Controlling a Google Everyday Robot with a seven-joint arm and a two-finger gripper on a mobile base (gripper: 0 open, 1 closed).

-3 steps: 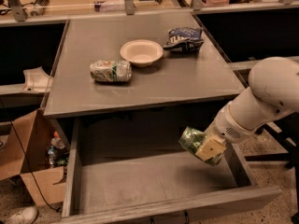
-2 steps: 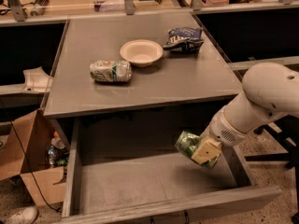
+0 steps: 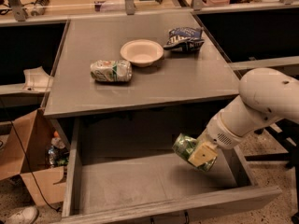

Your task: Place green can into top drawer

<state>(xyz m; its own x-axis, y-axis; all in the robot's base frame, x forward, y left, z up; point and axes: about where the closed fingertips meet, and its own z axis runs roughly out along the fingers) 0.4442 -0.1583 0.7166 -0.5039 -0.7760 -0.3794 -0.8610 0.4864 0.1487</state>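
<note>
The green can (image 3: 184,145), dark green with a leafy print, is held tilted in my gripper (image 3: 200,154) above the right part of the open top drawer (image 3: 140,178). The gripper's yellowish finger pad covers the can's near side, and the white arm reaches in from the right. The can hangs a little above the drawer's flat grey bottom and touches nothing else. The drawer is pulled out wide below the tabletop.
On the grey tabletop (image 3: 187,78) lie a paler white-and-green can (image 3: 111,71) on its side, a white bowl (image 3: 141,52) and a blue chip bag (image 3: 183,38). A cardboard box (image 3: 28,162) with litter stands on the floor at the left.
The gripper with the green can has moved slightly left and down, further over the drawer's inside. Nothing on the tabletop has moved.
</note>
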